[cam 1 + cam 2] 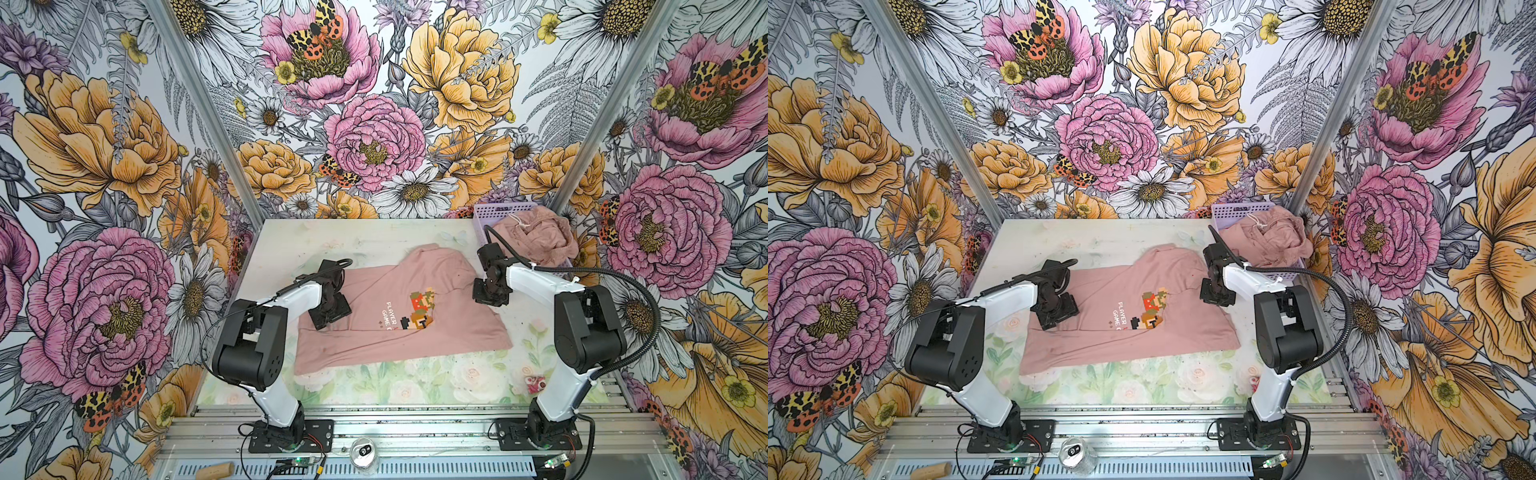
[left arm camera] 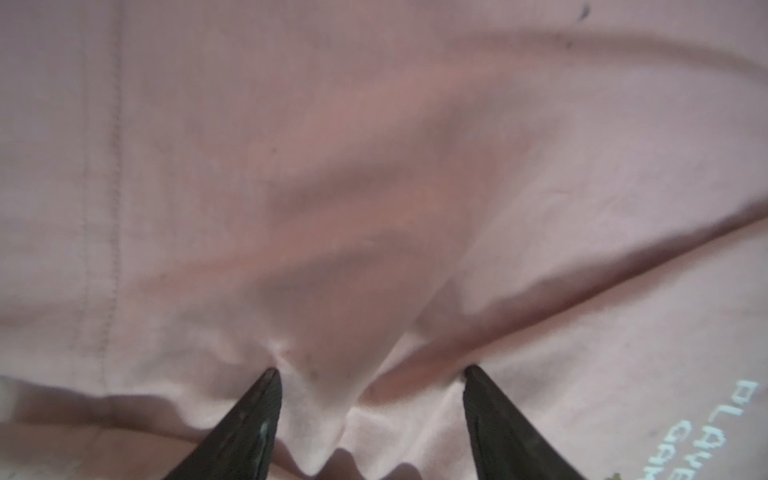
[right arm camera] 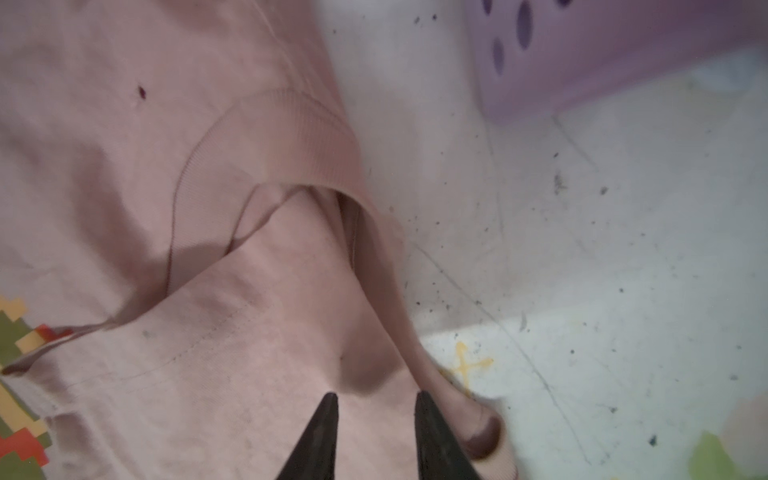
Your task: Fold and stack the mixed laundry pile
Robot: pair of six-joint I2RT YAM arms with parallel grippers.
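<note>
A dusty-pink T-shirt [image 1: 399, 332] [image 1: 1125, 336] lies loosely folded mid-table, its pixel-art character [image 1: 422, 309] and white text facing up. My left gripper [image 1: 330, 316] [image 1: 1057, 318] stands open over the shirt's left part. In the left wrist view its tips [image 2: 372, 370] press into the cloth with a ridge of fabric bunched between them. My right gripper [image 1: 490, 295] [image 1: 1217, 297] sits at the shirt's right edge by the ribbed collar [image 3: 291, 137]. Its jaws [image 3: 376, 395] stand narrowly open over a folded layer. A second pink piece with a drawstring [image 1: 536, 239] [image 1: 1273, 235] lies crumpled in the basket.
The lilac perforated basket [image 1: 498, 210] [image 1: 1233, 208] [image 3: 582, 75] stands at the back right corner, close behind my right arm. A small red-and-white object [image 1: 534, 383] lies front right. A can [image 1: 365, 453] and a wooden piece [image 1: 216, 470] rest on the front rail.
</note>
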